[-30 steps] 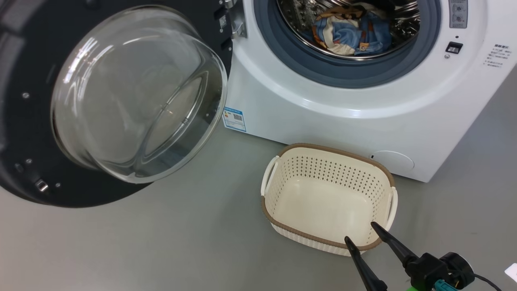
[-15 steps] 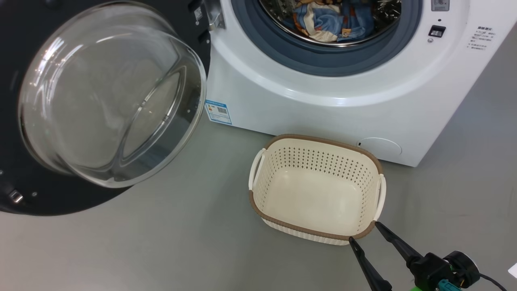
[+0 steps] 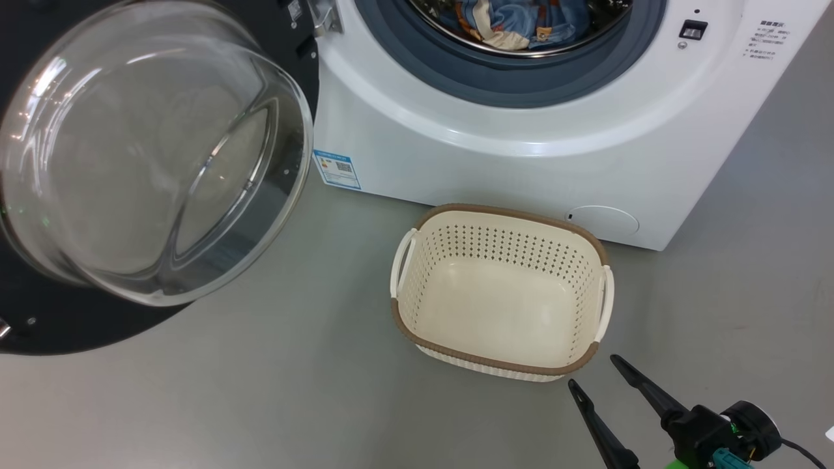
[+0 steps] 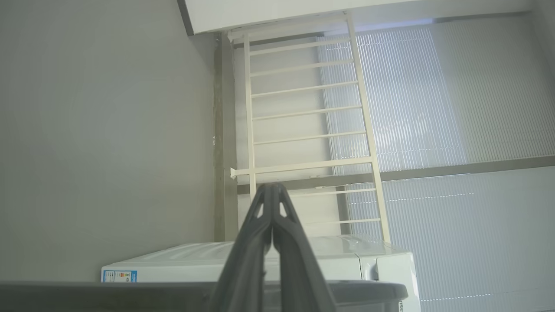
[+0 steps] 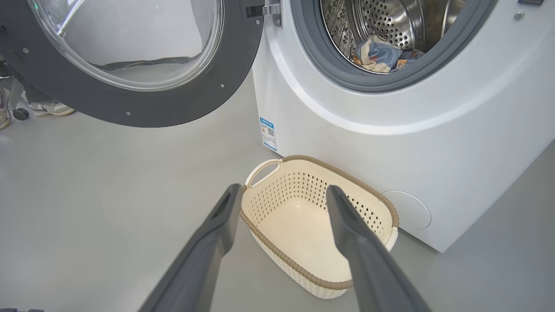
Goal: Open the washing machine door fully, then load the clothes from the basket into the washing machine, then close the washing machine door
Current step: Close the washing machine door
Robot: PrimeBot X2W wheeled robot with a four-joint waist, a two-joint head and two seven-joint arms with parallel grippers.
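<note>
On the grey floor (image 3: 260, 391), the cream-white perforated plastic basket (image 3: 495, 361) stood before the white front-loading washing machine (image 3: 488, 169), whose round glass-bowled door (image 3: 65, 332) hung open, the blue printed clothes (image 3: 521, 23) lay in the steel drum (image 5: 390, 21), the right tool (image 3: 593, 370) hovered released just beside the basket, and the left tool (image 4: 272, 187) was clenched, fingertips together.

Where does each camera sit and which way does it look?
Head view: on the head, looking down at the open washing machine door, empty basket; right gripper open, lower right.
Left wrist view: on the left wrist, facing a wall and railing past the washing machine; left gripper shut.
Right wrist view: on the right wrist, facing basket and clothes in the drum; own fingers spread.
Shared: head and right wrist both show door, basket, clothes.
</note>
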